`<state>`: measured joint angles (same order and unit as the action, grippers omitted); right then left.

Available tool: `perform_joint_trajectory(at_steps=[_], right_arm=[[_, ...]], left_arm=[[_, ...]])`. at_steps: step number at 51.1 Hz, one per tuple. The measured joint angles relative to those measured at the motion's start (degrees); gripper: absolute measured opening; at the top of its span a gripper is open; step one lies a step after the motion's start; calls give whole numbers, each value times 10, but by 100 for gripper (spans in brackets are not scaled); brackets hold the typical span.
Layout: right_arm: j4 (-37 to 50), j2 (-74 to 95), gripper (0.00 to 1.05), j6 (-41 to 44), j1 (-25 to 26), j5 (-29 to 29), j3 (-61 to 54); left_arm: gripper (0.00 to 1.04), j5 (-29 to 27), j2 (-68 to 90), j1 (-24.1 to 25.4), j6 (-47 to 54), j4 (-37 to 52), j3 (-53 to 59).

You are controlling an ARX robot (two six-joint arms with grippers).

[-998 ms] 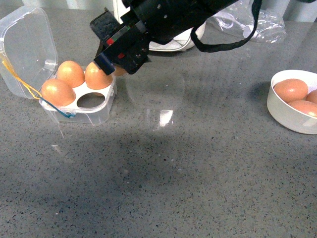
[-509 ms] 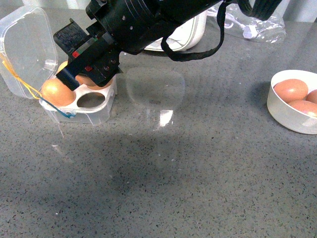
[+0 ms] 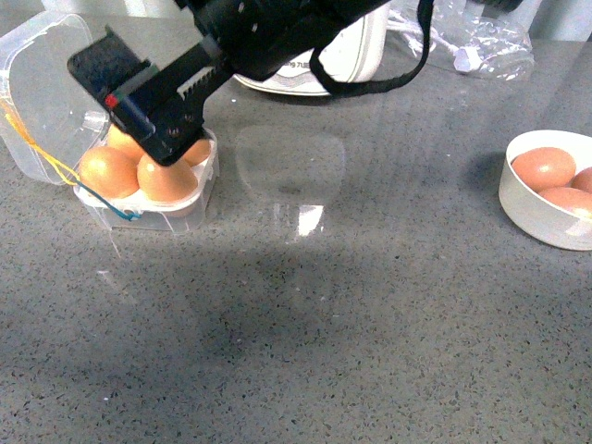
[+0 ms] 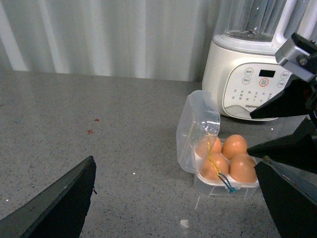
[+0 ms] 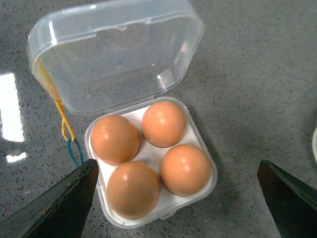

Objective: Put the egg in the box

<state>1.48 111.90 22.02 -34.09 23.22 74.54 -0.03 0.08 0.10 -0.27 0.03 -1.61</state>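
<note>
The box [image 3: 190, 199] stands open at the table's left, its clear lid [image 3: 51, 88] tipped back and yellow and blue bands at its front corner. All its holes hold brown eggs. The egg [image 3: 166, 180] sits in the front right hole, free of any finger. My right gripper [image 3: 129, 106] hangs open just above the box, touching nothing. In the right wrist view the box [image 5: 203, 191] lies between the open fingers [image 5: 59, 203], with the egg [image 5: 132, 188] nearest. My left gripper [image 4: 173, 208] is open and empty, apart from the box [image 4: 223, 186].
A round white bowl [image 3: 527, 208] with more brown eggs stands at the right edge. A white blender [image 4: 247, 84] stands behind the box. A clear plastic bag [image 3: 481, 37] lies at the back right.
My right gripper has moved left over the box. The front right hole, empty before, now holds an egg, and the gripper is off it.
</note>
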Motion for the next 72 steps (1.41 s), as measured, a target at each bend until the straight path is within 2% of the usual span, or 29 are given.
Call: perform_joint_trajectory(at_steps=[8,17,25,30,34,43,48,54,61,68,69,70,72], right_arm=[[53,-69,97,-68,36,-51,-46],[122,-164,97,-149,116,-163,-163],[167,-228,97,-178,177,-252,-256],[180,-271,97,-191,207,-282,-302],[211,-331,97,-200,245,-327,-364],[237,-424,97,-219,302,-375,-459],[259,-497,97,-215,313,-409,-530],[261,-574,97,-199,311,-423,-585],[273,-706,97,-159,288,-466,-668],[291,-798,97,-126,260,-467,-721],[280,-813,95,-131,265,-449,-725],[265,-832,90,-147,284,-377,-731],[250,-854,82,-169,316,-301,-742]], left_arm=[[98,0,0,0,0,0,0],[98,0,0,0,0,0,0],[98,0,0,0,0,0,0],[98,0,0,0,0,0,0],[98,0,0,0,0,0,0],[98,0,0,0,0,0,0],[98,0,0,0,0,0,0],[98,0,0,0,0,0,0],[98,0,0,0,0,0,0],[98,0,0,0,0,0,0],[98,0,0,0,0,0,0],[98,0,0,0,0,0,0],[98,0,0,0,0,0,0]])
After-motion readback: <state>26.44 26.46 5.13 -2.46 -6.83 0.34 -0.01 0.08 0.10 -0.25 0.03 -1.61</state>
